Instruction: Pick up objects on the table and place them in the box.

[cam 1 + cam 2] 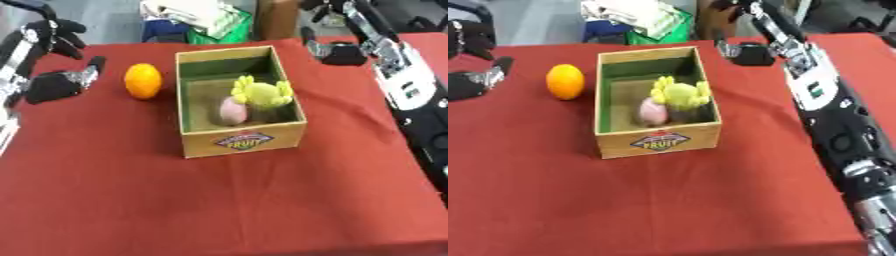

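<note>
An orange point(143, 80) lies on the red tablecloth, just left of the wooden box point(243, 140) that bears a "FRUIT" label. Inside the box sit a yellow-green knobbly item point(261, 93) and a pink rounded item point(232, 110). My left hand point(58, 84) hovers left of the orange, a short gap away, open and holding nothing. My right hand point(750, 54) hangs past the box's far right corner, open and empty, with its arm point(824, 100) running down the right side.
Beyond the table's far edge stand a green crate with white things point(214, 22) and a brown box point(278, 17). The red cloth point(219, 205) stretches in front of the box toward the near edge.
</note>
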Motion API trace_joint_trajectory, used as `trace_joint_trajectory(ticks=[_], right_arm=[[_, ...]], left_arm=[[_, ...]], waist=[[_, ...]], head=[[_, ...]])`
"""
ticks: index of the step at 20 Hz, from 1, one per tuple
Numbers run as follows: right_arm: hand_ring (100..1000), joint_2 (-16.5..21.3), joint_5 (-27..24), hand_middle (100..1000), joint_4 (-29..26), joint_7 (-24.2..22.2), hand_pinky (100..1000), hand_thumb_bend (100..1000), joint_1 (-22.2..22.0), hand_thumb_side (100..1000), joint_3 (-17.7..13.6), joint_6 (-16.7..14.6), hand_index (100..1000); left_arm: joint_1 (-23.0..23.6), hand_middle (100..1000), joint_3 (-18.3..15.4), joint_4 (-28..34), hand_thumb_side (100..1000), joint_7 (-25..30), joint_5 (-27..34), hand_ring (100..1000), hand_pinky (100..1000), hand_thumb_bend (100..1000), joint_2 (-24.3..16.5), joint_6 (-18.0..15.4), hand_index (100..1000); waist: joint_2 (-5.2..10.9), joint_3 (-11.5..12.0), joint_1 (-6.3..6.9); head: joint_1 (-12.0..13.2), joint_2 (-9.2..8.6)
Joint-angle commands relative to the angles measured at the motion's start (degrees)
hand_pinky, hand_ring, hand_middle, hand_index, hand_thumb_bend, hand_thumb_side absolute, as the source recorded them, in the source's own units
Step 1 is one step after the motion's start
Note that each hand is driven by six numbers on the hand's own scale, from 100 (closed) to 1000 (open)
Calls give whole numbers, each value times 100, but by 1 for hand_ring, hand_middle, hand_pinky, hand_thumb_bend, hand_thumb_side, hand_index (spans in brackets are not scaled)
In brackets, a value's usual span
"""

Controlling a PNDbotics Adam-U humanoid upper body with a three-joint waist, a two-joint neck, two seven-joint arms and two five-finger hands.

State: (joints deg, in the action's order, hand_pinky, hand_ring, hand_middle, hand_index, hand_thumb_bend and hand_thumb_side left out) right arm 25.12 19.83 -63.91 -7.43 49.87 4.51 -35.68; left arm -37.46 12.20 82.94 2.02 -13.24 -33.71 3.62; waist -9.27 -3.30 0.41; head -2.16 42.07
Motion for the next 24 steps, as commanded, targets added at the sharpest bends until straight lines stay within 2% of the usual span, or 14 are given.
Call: trace_joint_trajectory(ticks=[1, 5, 9, 12, 17, 19, 21, 24], right_arm=[[774, 256, -614, 724, -516, -32, 615, 100, 33, 264, 41, 160, 792], [767, 257, -1055, 715, -801, -105, 612, 100, -10, 255, 93, 235, 788], [758, 215, -1207, 708, -904, -221, 606, 100, -47, 254, 134, 236, 784], [756, 176, -1295, 704, -960, -307, 602, 100, -66, 252, 159, 218, 784], [753, 125, -1421, 699, -1050, -405, 599, 100, -81, 253, 195, 169, 782], [752, 122, -1442, 698, -1057, -439, 599, 100, -96, 254, 197, 161, 782], [751, 118, -1448, 696, -1048, -468, 597, 100, -115, 255, 196, 158, 782], [750, 116, -1443, 696, -1033, -511, 597, 100, -135, 255, 191, 145, 781]], left_arm=[[-329, 593, 62, -549, 238, 173, -524, 607, 734, 397, -163, -157, 782], [-754, 618, 131, -1417, 256, 358, -1356, 629, 738, 477, 73, -419, 787], [-1097, 655, 113, -2167, 286, 363, -2339, 663, 741, 535, 296, -622, 794], [-1278, 676, -37, -2724, 298, 127, -3117, 676, 740, 558, 500, -591, 793], [-1457, 675, -322, -3529, 307, -453, -4008, 667, 727, 572, 746, -278, 790], [-1476, 661, -378, -3720, 296, -548, -4208, 646, 712, 537, 789, -189, 785], [-1468, 598, -419, -3835, 258, -617, -4346, 587, 681, 444, 811, -127, 751], [-1428, 390, -478, -3839, 192, -945, -4413, 414, 569, 273, 805, -21, 602]], waist=[[120, -97, 8], [124, -294, 11], [126, -442, 9], [122, -542, -3], [102, -697, -32], [97, -722, -39], [95, -727, -41], [99, -718, -36]], head=[[125, 42], [211, 47], [310, 55], [376, 57], [470, 54], [476, 49], [475, 45], [459, 54]])
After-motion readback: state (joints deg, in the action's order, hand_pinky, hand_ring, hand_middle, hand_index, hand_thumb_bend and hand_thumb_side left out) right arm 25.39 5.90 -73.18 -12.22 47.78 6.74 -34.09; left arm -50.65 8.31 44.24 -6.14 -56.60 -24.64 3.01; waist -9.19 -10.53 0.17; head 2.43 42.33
